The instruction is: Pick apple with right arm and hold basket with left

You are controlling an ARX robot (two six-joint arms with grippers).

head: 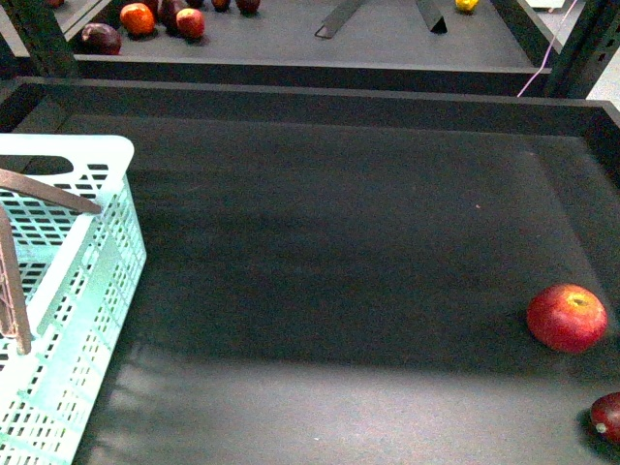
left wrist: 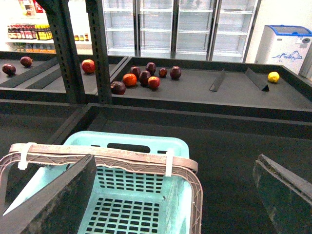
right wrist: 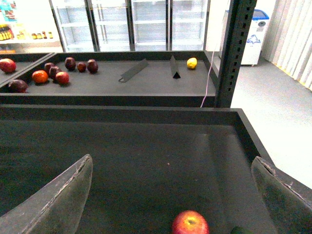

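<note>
The red apple (head: 568, 317) with a yellow patch at its stem lies on the dark tray floor at the right; neither arm shows in the front view. In the right wrist view the apple (right wrist: 190, 223) lies between and ahead of my open right gripper (right wrist: 178, 195), whose fingers (right wrist: 53, 204) stand wide apart and empty. The mint basket (head: 68, 300) with its brown handle stands at the left edge. In the left wrist view my open left gripper (left wrist: 170, 195) hovers over the basket's rim and brown handle (left wrist: 105, 158), touching nothing.
A dark maroon fruit (head: 608, 417) lies just right of and nearer than the apple. The tray's raised black wall (head: 320, 97) runs along the back. Beyond it a shelf holds several fruits (head: 140, 17) and a yellow one (head: 467, 5). A black upright post (right wrist: 236, 53) stands at the right.
</note>
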